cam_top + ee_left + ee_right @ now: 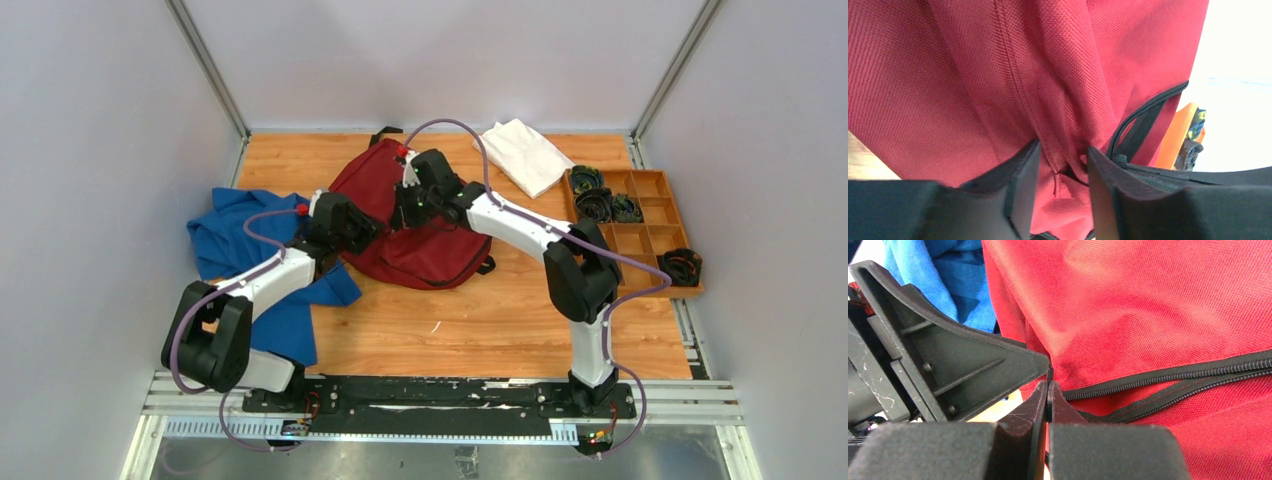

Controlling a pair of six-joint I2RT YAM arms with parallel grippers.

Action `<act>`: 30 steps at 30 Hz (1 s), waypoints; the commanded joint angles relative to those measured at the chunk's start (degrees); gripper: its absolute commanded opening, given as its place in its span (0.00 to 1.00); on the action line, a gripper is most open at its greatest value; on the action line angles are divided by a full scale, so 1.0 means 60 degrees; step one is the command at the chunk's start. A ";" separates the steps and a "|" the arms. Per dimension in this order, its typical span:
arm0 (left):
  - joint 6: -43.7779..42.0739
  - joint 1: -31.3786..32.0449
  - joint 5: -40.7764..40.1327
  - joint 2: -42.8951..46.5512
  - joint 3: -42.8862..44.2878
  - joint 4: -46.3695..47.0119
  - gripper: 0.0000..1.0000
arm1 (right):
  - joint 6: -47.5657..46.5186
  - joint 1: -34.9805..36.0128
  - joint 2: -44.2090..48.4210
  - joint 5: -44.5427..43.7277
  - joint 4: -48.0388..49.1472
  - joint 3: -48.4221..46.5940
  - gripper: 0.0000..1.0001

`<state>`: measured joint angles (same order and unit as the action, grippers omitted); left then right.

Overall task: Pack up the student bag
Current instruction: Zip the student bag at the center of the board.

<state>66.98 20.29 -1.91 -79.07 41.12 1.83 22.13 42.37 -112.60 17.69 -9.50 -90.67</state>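
Top external view: the bag [420, 235] is seen lying at centre frame on the table [480, 330], just right of a blue garment [235, 250]. On the left wrist view, a fold of its red fabric lies between the open fingers of the left gripper [1063, 160], set narrow. On the right wrist view, the right gripper [1048, 387] is clamped tight on the zip [1168, 375] at its end, low centre.

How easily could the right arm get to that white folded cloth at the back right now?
Probably not straight away. Its claw seems clamped on the zipper of the student bag, so it must let go first. Beyond that, the white cloth lies close by, with only bare table between.
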 commanded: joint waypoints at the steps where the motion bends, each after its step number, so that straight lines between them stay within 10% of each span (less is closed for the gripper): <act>1: 0.0272 0.0089 -0.0259 -0.0080 0.0110 0.0470 0.39 | 0.0015 -0.0182 0.0143 0.0141 -0.0021 -0.0204 0.00; 7: -0.0173 0.0062 -0.0720 -0.0409 0.0368 0.0027 0.00 | -0.0091 -0.0334 -0.0016 0.0300 -0.0092 -0.0479 0.00; 30: -0.2103 0.0031 0.0066 0.1210 -0.0175 -0.1478 0.00 | -0.0489 -0.1998 -0.0924 -0.0181 0.0235 -0.1652 0.00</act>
<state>59.42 20.45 -1.28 -74.08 40.12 -0.47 21.12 32.99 -116.95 19.86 -10.15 -96.73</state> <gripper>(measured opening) 0.009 0.012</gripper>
